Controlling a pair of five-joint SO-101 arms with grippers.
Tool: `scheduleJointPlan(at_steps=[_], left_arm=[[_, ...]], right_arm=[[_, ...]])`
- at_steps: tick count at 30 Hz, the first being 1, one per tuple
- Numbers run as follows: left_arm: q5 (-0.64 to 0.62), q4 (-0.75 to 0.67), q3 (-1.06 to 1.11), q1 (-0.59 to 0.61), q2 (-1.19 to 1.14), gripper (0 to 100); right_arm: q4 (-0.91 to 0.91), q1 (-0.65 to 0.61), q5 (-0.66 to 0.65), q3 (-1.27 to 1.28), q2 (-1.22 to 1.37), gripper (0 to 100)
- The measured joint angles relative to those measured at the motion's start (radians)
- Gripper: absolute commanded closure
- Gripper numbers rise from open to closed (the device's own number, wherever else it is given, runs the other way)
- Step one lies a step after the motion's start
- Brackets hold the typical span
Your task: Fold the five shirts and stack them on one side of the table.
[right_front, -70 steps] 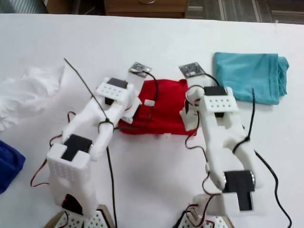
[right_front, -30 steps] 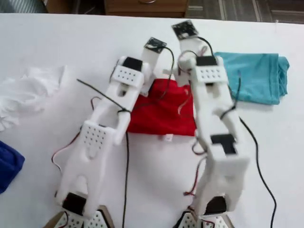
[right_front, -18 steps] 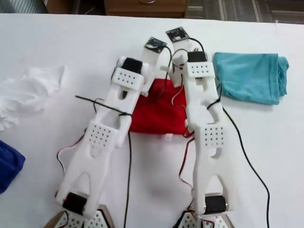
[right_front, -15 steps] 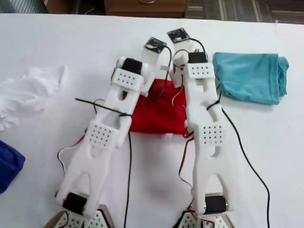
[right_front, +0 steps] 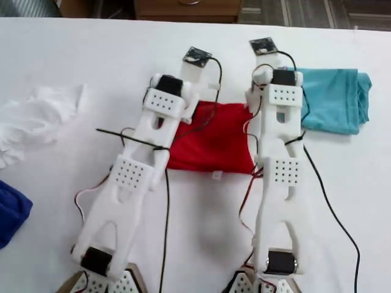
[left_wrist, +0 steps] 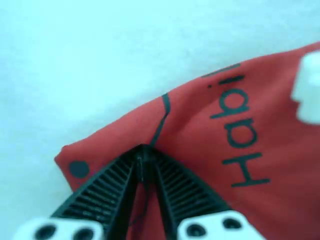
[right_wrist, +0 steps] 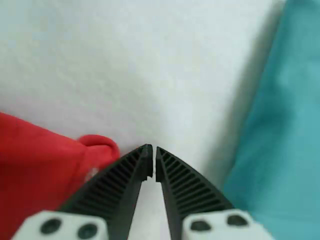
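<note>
At centre: red shirt (right_front: 214, 137), long axis left–right, ends hidden under arms (right_front: 146, 152).
Left gripper (left_wrist: 143, 155) pinches it; right gripper (right_wrist: 153, 159) closed, empty.

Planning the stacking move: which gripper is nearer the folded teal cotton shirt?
Right. The right gripper hangs over bare table just beside the folded teal cotton shirt; the left gripper sits on the folded red fabric shirt, farther off.
</note>
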State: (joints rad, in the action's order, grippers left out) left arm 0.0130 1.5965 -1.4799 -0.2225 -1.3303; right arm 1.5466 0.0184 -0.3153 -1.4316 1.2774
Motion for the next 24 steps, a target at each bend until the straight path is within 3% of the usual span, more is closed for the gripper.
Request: scheduleJointPlan(at_steps=[12, 17, 24], left_arm=[[-0.006, 0.043, -0.025, 0.0, 0.005, 97], [-0.008, 0.129, -0.109, 0.041, 0.005, 86], [-0.011, 0.074, -0.12, 0.081, 0.003, 85]], right_arm=[[0.098, -0.077, 0.0, -0.195, 0.0, 97.4], [0.195, -0.08, 0.0, -0.195, -0.014, 97.8], [0.199, -0.08, 0.0, -0.126, -0.207, 97.8]])
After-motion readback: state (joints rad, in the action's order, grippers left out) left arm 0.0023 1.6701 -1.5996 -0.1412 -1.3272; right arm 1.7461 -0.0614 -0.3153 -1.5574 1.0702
